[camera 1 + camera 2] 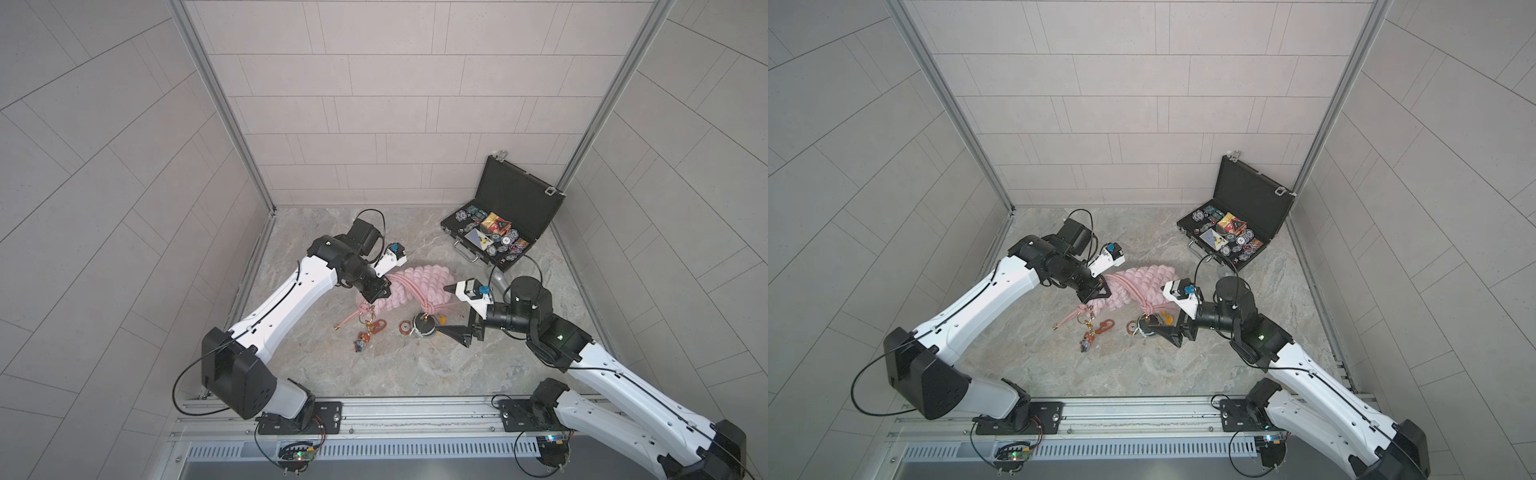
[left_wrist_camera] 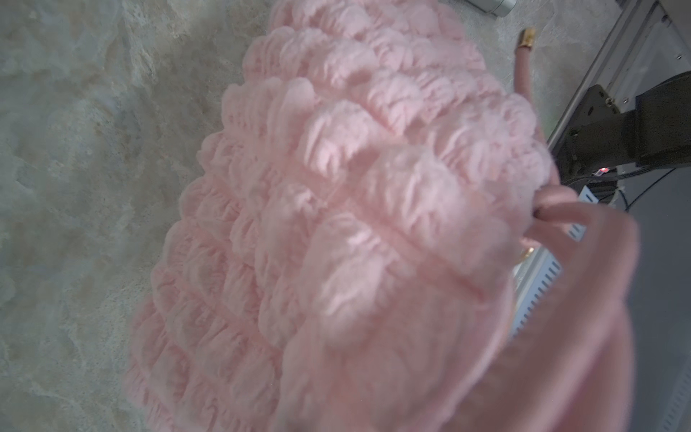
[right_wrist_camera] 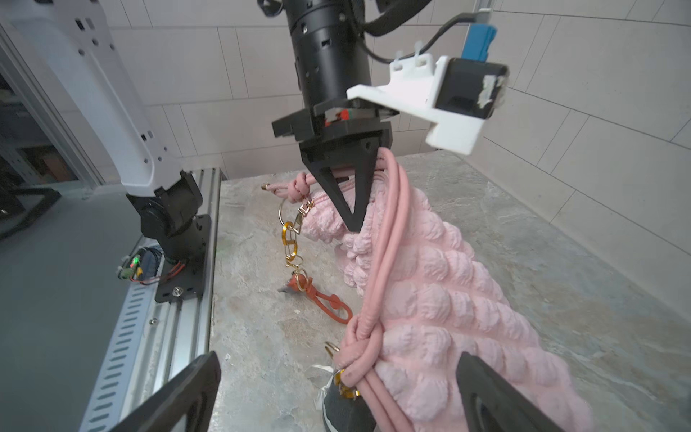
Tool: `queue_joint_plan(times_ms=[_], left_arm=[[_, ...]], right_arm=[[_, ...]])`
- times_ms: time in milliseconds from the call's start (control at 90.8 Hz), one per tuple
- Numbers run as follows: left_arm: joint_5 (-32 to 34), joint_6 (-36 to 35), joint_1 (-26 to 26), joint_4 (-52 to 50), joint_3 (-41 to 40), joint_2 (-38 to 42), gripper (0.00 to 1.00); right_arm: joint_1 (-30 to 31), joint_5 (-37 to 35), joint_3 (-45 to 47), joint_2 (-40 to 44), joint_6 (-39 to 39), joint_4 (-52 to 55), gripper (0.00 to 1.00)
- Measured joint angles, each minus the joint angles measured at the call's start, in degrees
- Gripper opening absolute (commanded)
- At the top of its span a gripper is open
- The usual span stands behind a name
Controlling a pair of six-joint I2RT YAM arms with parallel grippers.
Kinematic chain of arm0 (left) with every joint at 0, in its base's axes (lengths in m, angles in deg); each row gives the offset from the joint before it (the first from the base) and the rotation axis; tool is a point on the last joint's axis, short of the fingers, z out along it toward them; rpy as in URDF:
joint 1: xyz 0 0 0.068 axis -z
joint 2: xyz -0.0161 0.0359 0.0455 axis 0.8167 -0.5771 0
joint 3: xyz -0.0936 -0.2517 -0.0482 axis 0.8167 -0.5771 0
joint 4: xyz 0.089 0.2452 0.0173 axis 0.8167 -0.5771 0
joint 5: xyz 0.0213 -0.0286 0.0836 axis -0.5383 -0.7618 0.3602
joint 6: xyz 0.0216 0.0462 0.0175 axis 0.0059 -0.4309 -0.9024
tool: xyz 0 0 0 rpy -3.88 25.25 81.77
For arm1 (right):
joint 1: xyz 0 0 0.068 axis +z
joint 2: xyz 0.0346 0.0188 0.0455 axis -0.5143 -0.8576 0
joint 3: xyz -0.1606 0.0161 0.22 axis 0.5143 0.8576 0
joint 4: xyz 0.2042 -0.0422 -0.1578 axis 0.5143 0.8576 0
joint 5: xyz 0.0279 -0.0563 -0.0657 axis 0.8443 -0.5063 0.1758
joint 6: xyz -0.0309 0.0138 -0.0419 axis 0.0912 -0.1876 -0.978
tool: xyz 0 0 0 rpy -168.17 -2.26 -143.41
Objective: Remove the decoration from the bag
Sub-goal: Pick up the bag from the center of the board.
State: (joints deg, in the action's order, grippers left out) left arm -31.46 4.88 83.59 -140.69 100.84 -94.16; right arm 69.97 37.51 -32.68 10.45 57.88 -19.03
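right hand [image 3: 336,392] spread (round bag [image 3: 448,299]), poker case [image 1: 505,220] behind

Two arms, white shells with small screw holes, black joints. Left arm [image 1: 286,299], right arm [image 1: 615,374]. Thin black cable runs along each shell, loops free at base. Black base plates [image 1: 299,417] bolted on grey rail. Left gripper [image 3: 351,220]: black pointed fingers. White camera bracket [image 3: 430,101] at wrist, blue plug on top.
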Motion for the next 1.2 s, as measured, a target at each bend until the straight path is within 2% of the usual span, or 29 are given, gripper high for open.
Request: queue_joint_plan(times_ms=[121, 396, 627, 704, 804, 947, 1090, 1200], left_arm=[[-3.13, 1.25, -1.36, -1.07, 0.15, 0.0, 0.0], [-7.34, 1.66, -1.84, -2.23, 0.26, 0.02, 0.0], [-9.68, 1.33, -1.84, -2.99, 0.26, 0.09, 0.0], [-10.4, 1.05, -1.88, -3.06, 0.26, 0.11, 0.0], [-11.45, 0.44, -2.1, -3.13, 0.26, 0.11, 0.0], [-13.14, -0.7, -2.21, -3.39, 0.26, 0.11, 0.0], [-14.36, -1.88, -2.84, -3.98, 0.26, 0.17, 0.0], [-15.17, -2.27, -3.23, -4.11, 0.26, 0.22, 0.0]], right_arm=[[3.19, -6.32, 3.15, -1.38, -5.31, -1.84, 1.0], [3.37, -18.25, 4.98, -9.86, -13.62, -6.29, 1.0], [2.49, -21.57, 4.92, -13.14, -14.43, -13.16, 1.0], [1.27, -21.46, 4.9, -13.33, -15.06, -13.49, 0.97], [-0.2, -20.57, 4.35, -13.92, -16.48, -12.92, 0.89], [-0.5, -18.01, 2.49, -15.98, -18.45, -12.28, 0.61], [-0.55, -15.78, 1.4, -16.2, -18.03, -11.41, 0.49], [-0.55, -15.06, 0.44, -16.15, -18.12, -10.99, 0.34]])
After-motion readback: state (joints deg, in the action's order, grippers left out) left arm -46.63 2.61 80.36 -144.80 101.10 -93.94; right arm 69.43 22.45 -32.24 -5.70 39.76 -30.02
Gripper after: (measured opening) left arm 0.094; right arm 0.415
